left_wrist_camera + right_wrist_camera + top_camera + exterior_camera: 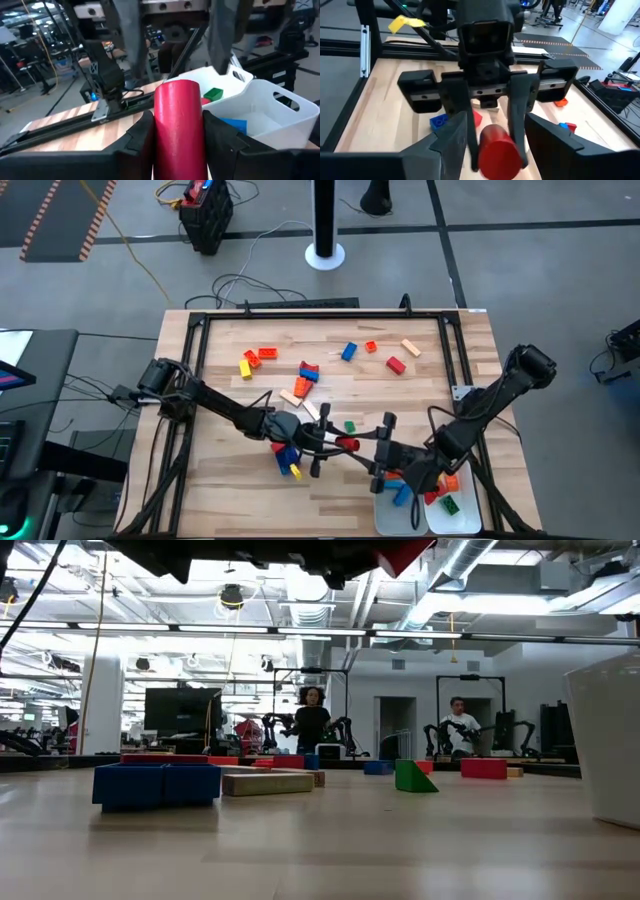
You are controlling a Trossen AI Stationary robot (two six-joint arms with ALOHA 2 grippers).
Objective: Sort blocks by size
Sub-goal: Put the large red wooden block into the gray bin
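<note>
From above, the two arms meet over the near middle of the wooden table (230, 480). The left gripper (345, 444) pinches a red block (348, 444), and the right gripper (384, 448) faces it just beside, fingers spread on either side of that block. Loose blocks (306, 374) lie scattered across the far half of the table; a blue block (287, 457) and a yellow one sit under the left arm. Two white trays (428, 518) stand at the near right edge, already holding several blocks, partly covered by the right arm.

The low view shows neither gripper clearly, only dark parts along its upper edge. A blue block (157, 783), a tan one (267, 782) and a green block (413, 777) rest on the tabletop, a white tray wall (606, 740) rises at the right, and two people stand in the room behind.

The left wrist view shows the red block (179, 127) clamped between its own fingers (137, 137), with the trays (270, 107) beyond, a green and a blue block inside.

The right wrist view looks straight at the left gripper (492, 132) holding the red block (498, 146), while its own fingers (451, 136) stand apart around it.
</note>
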